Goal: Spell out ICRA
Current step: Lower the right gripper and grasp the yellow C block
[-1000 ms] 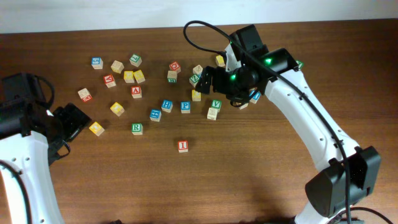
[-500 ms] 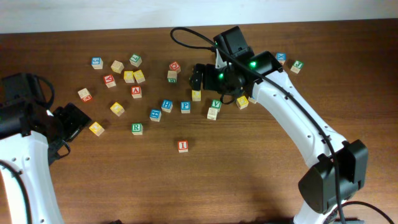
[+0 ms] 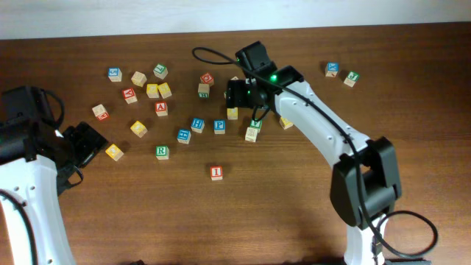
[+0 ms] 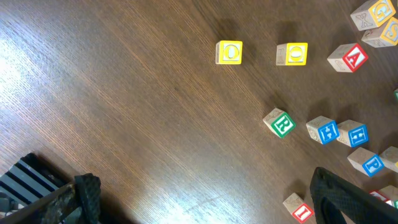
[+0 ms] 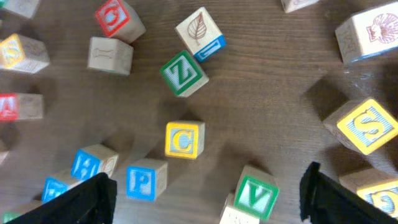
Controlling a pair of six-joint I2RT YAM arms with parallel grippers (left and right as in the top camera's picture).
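Observation:
The red-lettered I cube (image 3: 215, 172) sits alone toward the front, also at the bottom right in the left wrist view (image 4: 300, 210). The green R cube (image 3: 162, 152) (image 4: 282, 123) lies left of it, and the red A cube (image 3: 161, 108) (image 4: 353, 57) lies farther back. The yellow C cube (image 3: 232, 112) (image 5: 184, 139) rests upright just below my right gripper (image 3: 241, 99) (image 5: 205, 202). That gripper hovers open above the cubes with nothing gripped. My left gripper (image 3: 85, 143) (image 4: 208, 208) stands open over bare wood at the left.
The blue P cube (image 3: 219, 126) (image 5: 144, 182) and green V cube (image 3: 255, 124) (image 5: 255, 194) lie between the right fingers' span, below C. The green Z cube (image 5: 183, 73), yellow S cube (image 5: 367, 126) and blue H cube (image 3: 198, 124) crowd nearby. Two cubes (image 3: 333, 69) sit at the back right.
My right arm has swung left over the cluster, from above the V cube's right side to above the C cube. The left arm has not moved.

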